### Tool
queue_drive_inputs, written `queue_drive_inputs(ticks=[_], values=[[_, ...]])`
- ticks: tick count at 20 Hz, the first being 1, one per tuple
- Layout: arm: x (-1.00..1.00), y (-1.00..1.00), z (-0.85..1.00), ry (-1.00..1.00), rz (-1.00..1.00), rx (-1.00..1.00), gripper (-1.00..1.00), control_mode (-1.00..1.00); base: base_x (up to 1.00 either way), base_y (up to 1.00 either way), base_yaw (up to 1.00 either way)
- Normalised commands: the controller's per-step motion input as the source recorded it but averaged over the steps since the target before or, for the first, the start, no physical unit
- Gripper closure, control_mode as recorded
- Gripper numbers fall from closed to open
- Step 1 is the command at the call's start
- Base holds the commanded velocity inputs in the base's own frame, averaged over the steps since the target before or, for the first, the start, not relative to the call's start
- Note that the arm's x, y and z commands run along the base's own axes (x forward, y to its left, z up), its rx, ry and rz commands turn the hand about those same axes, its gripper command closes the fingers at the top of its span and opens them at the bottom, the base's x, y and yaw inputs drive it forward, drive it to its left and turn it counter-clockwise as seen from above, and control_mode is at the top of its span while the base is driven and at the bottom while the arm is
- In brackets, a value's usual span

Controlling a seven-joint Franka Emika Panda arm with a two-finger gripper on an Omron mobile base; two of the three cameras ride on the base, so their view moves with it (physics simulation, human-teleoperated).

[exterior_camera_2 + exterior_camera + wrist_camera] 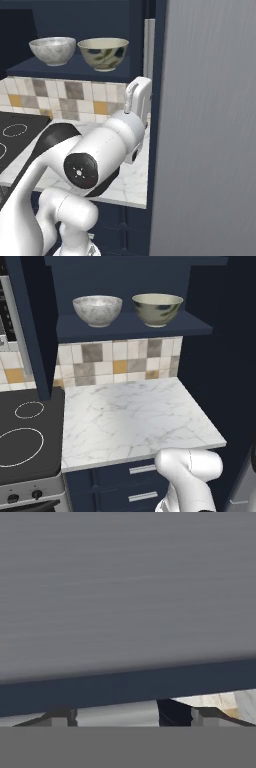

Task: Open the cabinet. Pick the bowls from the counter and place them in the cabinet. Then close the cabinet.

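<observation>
The navy cabinet (135, 327) stands open, and both bowls sit side by side on its shelf. The marbled white-grey bowl (97, 310) (52, 50) is on the left, the beige-grey bowl (157, 308) (103, 53) on the right. Below them lies the white marble counter (135, 416). The fridge beside the cabinet shows as a broad grey panel, and my arm reaches behind its edge. In the hand view, my gripper (135, 718) is open. Its fingertips (60, 717) stand wide apart, close to the fridge's grey face (125, 587) and the navy panel beside it, with a silver bar (117, 714) between them.
The left door (30, 326) hangs open over the black stovetop (25, 431). Navy drawers (140, 471) sit under the counter's front edge. A tiled backsplash (120, 361) runs behind the counter. My white arm (95, 155) crosses in front of the counter's right end.
</observation>
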Motion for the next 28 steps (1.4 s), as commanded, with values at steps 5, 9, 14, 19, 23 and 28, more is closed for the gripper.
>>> queue_drive_inputs(ticks=[5, 9, 14, 19, 23, 28], values=[[0.22, -0.29, -0.08, 0.0, 0.0, 0.09, -1.0, -1.0, 0.0, 0.0, 0.0], [0.58, -0.08, -0.27, 0.01, 0.0, 0.07, -1.0, -1.0, 0.0, 0.0, 0.0], [0.87, 0.0, -0.45, 0.05, 0.02, 0.07, -1.0, -1.0, 0.0, 0.0, 0.0], [0.98, 0.22, -0.63, 0.03, 0.06, 0.04, -1.0, -1.0, 0.0, 0.0, 0.0], [0.98, 0.55, -0.62, 0.0, 0.11, 0.04, -1.0, -1.0, 0.0, 0.0, 0.0], [0.77, 0.96, -0.48, -0.06, 0.14, 0.01, -1.0, -1.0, 0.0, 0.0, 0.0]])
